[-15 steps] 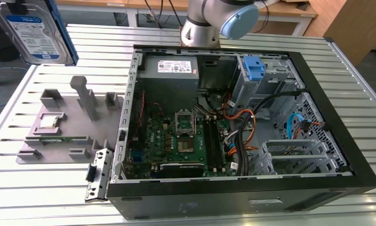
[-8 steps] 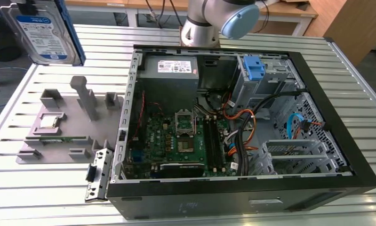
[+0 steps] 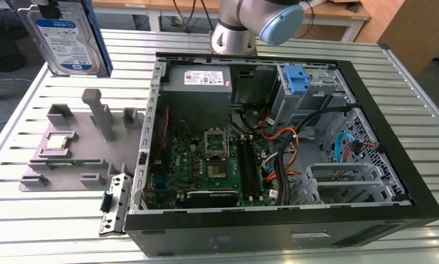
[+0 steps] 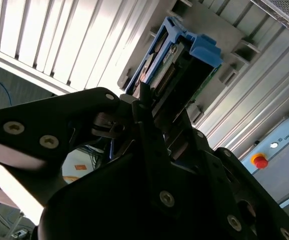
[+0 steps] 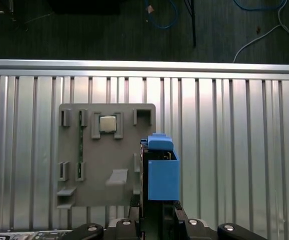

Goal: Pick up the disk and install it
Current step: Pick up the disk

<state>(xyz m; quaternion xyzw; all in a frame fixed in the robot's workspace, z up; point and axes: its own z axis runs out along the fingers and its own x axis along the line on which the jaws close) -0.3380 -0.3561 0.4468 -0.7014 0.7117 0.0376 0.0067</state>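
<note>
The disk (image 3: 64,41), a silver hard drive with a white-and-blue label and a blue carrier frame, hangs upright in the air at the exterior view's upper left, above the grey holder plate (image 3: 72,159). My gripper (image 3: 49,7) is shut on its upper edge. In the first wrist view the disk (image 5: 160,172) shows edge-on with its blue frame, beside the grey holder plate (image 5: 107,155). In the second wrist view the black fingers (image 4: 149,125) clamp the disk (image 4: 182,52).
An open computer case (image 3: 395,165) lies on the slatted metal table (image 3: 417,88), with a motherboard (image 3: 204,165) and a blue bracket (image 3: 298,80) in its drive bay. A small square chip (image 3: 56,143) sits on the holder plate. The arm's base (image 3: 234,36) stands behind the case.
</note>
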